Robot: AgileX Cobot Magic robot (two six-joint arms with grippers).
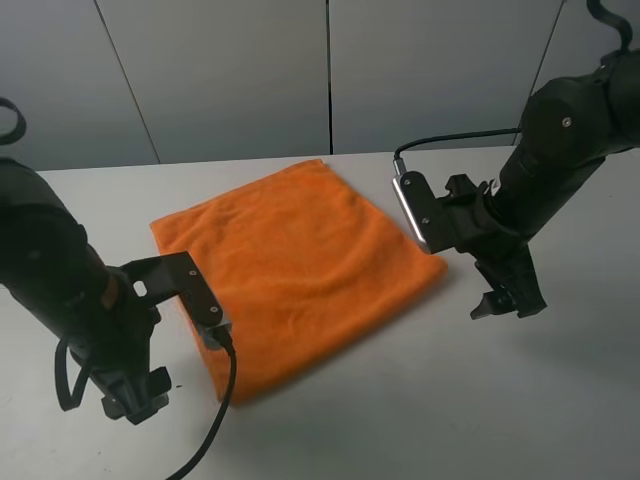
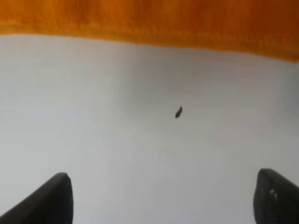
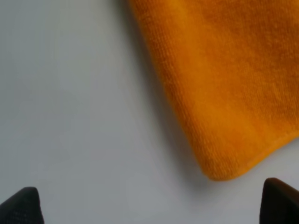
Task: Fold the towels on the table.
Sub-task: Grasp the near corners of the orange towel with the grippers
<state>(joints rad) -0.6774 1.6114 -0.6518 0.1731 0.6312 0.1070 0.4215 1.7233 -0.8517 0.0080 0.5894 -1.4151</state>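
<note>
Hovering over the near-left part of the table (image 1: 400, 430), the left gripper (image 1: 135, 395) points down from a bent, dark arm in the high view, close to the towel's near-left edge but off the cloth. The right arm reaches in from the far right with its wrist angled down, and the right gripper (image 1: 508, 303) hangs above bare table just beside the towel's right corner. The orange towel (image 1: 300, 260) lies flat near the table's middle. It is turned like a diamond, with one corner to the far side, one toward the near edge and one toward each arm. It looks close to square, so no long axis stands out.

The left wrist view adds what the high view hides. Both fingertips (image 2: 51, 200) stand wide apart with only white tabletop between them. The towel's straight edge runs across the frame beyond them, and a small dark speck (image 2: 178, 112) sits on the table short of that edge.

The right wrist view shows that gripper spread wide too, with nothing between its fingertips (image 3: 21, 205). Ahead lies the towel's rounded corner (image 3: 219, 172), with a stitched rim visible along one side.
</note>
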